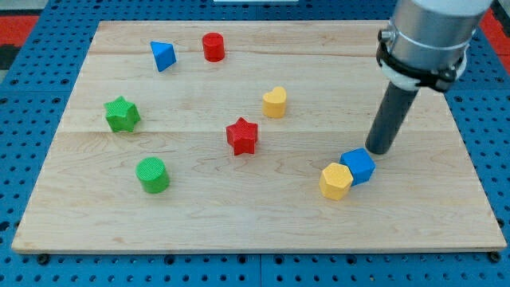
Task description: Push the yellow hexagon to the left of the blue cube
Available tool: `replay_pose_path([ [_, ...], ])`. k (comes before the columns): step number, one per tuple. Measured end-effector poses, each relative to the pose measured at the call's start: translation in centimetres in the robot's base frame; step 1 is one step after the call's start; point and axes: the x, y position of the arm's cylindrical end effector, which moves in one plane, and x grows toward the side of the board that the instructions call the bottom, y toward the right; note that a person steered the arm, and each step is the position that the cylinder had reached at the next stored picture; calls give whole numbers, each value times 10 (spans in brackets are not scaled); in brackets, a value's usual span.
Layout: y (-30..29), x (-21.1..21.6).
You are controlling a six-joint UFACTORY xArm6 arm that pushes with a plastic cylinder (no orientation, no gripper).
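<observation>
Yellow hexagon [335,181] touching the blue cube [358,166] at lower right of the wooden board [239,215].

The hexagon sits just left of and below the cube. My tip [378,149] stands just above and right of the cube, close to its upper corner. It is a bare rod with no fingers to open or close. A red star [242,135] lies mid-board and a yellow heart [274,103] above it.

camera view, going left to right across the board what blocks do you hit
green star → green cylinder → blue triangle → red cylinder → red star → yellow heart → yellow hexagon → blue cube, with my tip just right of it.
</observation>
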Motion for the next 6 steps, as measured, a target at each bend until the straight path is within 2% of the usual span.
replay_pose_path([
  [1,-22,11],
  [2,-23,40],
  [3,-23,46],
  [4,-37,32],
  [6,-101,45],
])
